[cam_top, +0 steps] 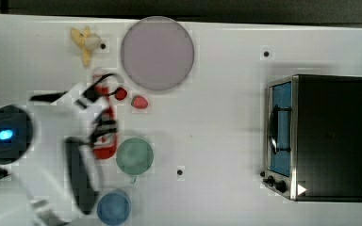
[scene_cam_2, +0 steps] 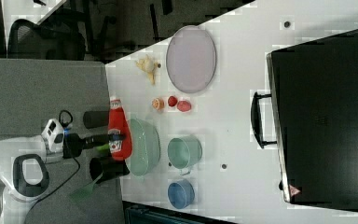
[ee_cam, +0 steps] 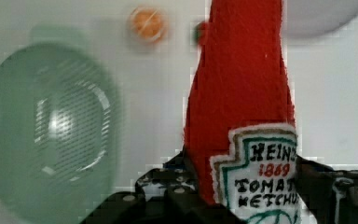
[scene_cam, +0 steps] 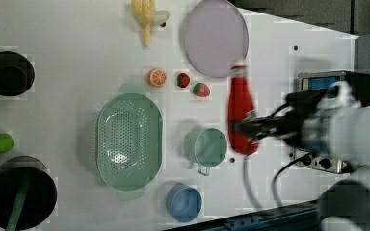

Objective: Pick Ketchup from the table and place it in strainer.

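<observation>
Overhead, a white table point(cam_top: 226, 122) carrying a black toaster oven point(cam_top: 330, 136) at the top view's right. Next in size, a white robot arm point(scene_cam_2: 23, 172) reaching in from the right view's left. Then a pale lilac plate point(scene_cam: 216, 37) near the far edge and a mint-green strainer point(scene_cam: 129, 140) with a holed middle, lying empty on the table. Two black pots point(scene_cam: 8, 73) at the left view's left. Held up off the table, a red ketchup bottle point(scene_cam: 241, 113) with its pale cap toward the plate, clamped low on its body between the black fingers of the gripper point(scene_cam: 248, 129); in the wrist view, label point(ee_cam: 261, 179) facing the camera, fingers point(ee_cam: 168, 191) pressed against either side. Bottle apart from the strainer in the left view, with a green mug point(scene_cam: 207, 147) between them. Just below the mug in the left view, a blue cup point(scene_cam: 184, 203). Smaller still: a banana point(scene_cam: 147, 17), an orange slice point(scene_cam: 157, 77), a strawberry point(scene_cam: 201, 89), a small dark-red fruit point(scene_cam: 183, 80), a green lime point(scene_cam: 1, 143).
</observation>
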Controlling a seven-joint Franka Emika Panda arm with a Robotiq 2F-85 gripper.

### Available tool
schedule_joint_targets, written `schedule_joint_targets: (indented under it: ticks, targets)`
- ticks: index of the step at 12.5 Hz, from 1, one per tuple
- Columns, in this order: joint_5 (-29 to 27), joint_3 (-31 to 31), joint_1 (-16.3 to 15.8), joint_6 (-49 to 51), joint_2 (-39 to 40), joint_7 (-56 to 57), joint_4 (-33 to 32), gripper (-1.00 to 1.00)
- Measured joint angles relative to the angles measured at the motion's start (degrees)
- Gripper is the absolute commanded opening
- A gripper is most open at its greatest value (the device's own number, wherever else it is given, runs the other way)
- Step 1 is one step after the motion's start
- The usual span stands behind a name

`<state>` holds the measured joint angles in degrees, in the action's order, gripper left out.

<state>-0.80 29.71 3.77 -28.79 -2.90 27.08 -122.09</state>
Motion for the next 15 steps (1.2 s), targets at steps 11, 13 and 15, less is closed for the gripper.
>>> schedule_joint_targets:
  ticks: [11,13,15]
  targets:
    - [5.14,12.59,-7.89,-24.51,26.16,-28.73,-2.01,0.31]
    - [5.55,11.44,-8.40,-28.45,29.97,-30.87,-2.13,0.72]
    - [8.54,10.77,-7.94,-31.08,31.74,-32.71,-2.69,1.00]
